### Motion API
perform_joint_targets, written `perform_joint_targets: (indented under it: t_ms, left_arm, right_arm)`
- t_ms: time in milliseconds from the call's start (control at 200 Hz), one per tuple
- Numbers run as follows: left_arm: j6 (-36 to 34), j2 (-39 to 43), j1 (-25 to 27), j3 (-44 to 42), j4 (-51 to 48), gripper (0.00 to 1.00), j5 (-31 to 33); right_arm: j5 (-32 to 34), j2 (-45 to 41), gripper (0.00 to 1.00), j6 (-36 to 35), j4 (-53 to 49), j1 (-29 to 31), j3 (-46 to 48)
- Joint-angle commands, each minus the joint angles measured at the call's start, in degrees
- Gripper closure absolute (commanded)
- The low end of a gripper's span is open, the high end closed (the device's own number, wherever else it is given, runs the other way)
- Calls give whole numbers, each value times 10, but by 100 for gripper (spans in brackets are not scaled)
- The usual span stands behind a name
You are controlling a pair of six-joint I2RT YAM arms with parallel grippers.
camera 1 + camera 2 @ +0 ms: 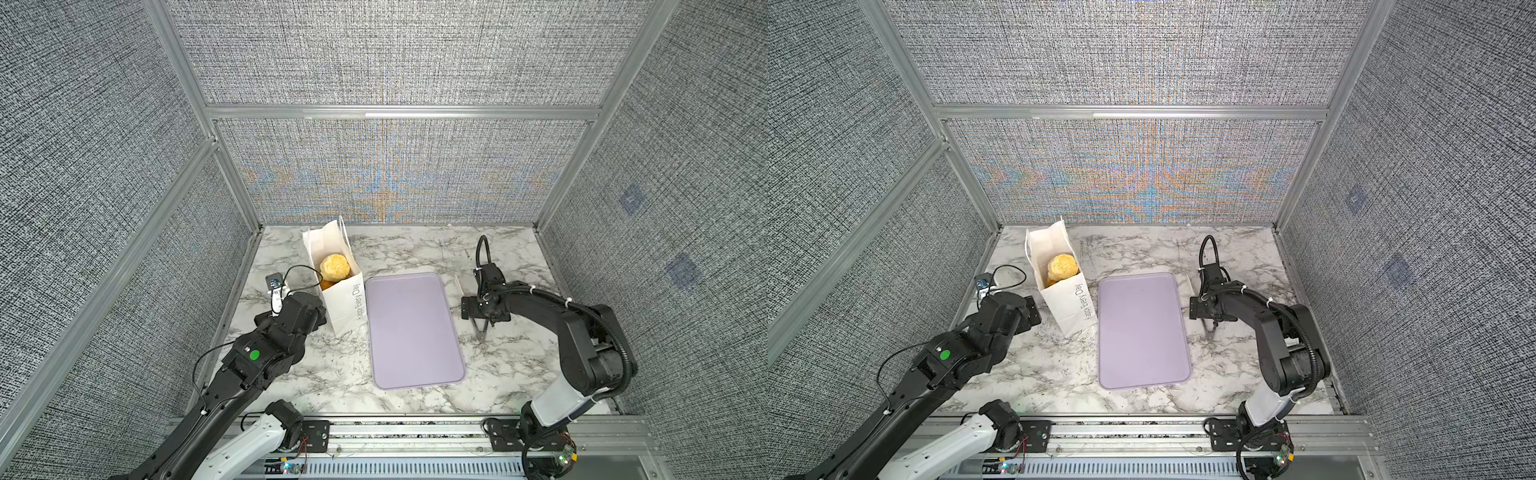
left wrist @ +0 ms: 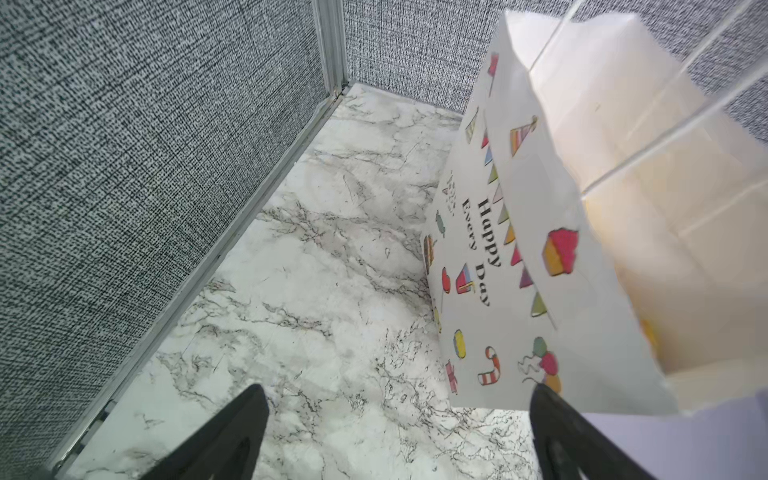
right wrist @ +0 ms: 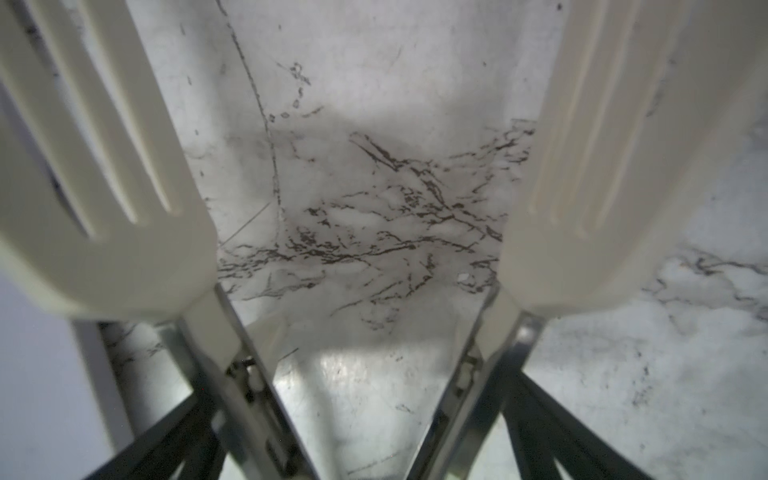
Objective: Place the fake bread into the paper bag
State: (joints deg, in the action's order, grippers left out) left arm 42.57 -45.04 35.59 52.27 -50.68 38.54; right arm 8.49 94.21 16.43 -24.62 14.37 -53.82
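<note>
— Bread (image 1: 334, 267)?
— Inside the paper bag (image 1: 343, 299), just beside the left gripper (image 2: 397, 388), whose fingers are spread, holding nothing.
— Right gripper (image 3: 359, 390)?
— Bag well away from it, past the lilac tray (image 1: 413, 332); fingers wide, flanking splayed tongs (image 3: 124, 166). Gripping them? Yes.

The white paper bag (image 1: 343, 301) (image 1: 1071, 305) (image 2: 515, 291) stands upright, mouth open, toward the back left of the marble table (image 1: 415, 249), its grey "Happy Every Day" lettering facing the lilac tray (image 1: 411, 332) just beside it. Inside, a speckled golden round bun (image 1: 335, 268) (image 1: 1062, 266) lies on top of an orange piece (image 1: 327, 285) of fake bread.
</note>
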Motion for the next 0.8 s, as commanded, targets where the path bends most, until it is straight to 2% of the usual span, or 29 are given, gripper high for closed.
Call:
perform_joint_targets:
  t_ms: [0, 180, 310, 520, 675, 796]
  left_arm:
    - [38, 12, -12, -22, 17, 1, -1]
    - [49, 26, -51, -63, 37, 1, -25]
    - [25, 3, -84, -81, 62, 1, -44]
    - [-21, -60, -152, -97, 142, 1, -67]
    - [-71, -84, -208, -118, 221, 1, -83]
    - [-110, -101, -252, -139, 281, 1, -74]
  right_arm:
    - [-13, -18, 1, -18, 28, 1, 20]
    - [16, -101, 1, -35, 80, 1, 62]
    - [46, -183, 1, -75, 146, 1, 101]
    - [102, -275, 1, -165, 339, -2, 196]
    - [125, -275, 1, -221, 543, -23, 285]
    - [124, -227, 1, -191, 641, -72, 311]
